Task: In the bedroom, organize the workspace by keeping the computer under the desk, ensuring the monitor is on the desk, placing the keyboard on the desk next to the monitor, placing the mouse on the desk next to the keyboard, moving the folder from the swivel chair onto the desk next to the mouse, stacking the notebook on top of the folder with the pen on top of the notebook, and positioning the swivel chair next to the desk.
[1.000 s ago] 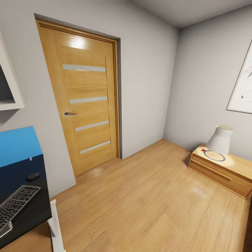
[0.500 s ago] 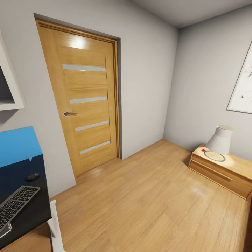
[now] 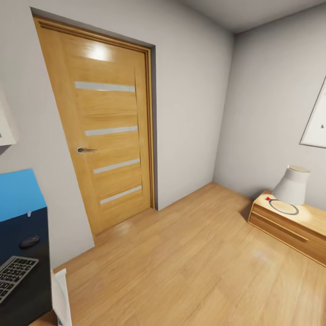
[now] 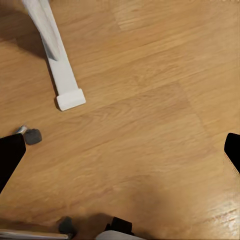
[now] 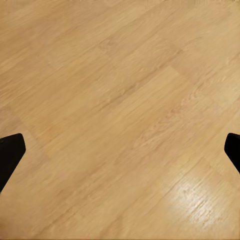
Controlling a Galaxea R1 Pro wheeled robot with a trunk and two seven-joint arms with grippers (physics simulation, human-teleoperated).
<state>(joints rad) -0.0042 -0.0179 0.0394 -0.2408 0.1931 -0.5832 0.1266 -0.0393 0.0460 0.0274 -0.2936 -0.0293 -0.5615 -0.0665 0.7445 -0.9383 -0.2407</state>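
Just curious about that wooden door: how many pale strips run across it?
4, stacked down the door: one near the top, one above the handle, two below it.

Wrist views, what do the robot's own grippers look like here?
Little shows. The left gripper and the right gripper each appear as two plain black fingertips at the picture's side edges, smooth and blunt, with no markings or cables in sight, above the wood floor.

Door (image 3: 106, 131) showing honey oak with pale stripes; desk (image 3: 22, 226) showing black top, blue panel; keyboard (image 3: 13, 274) showing silver-grey with dark keys.
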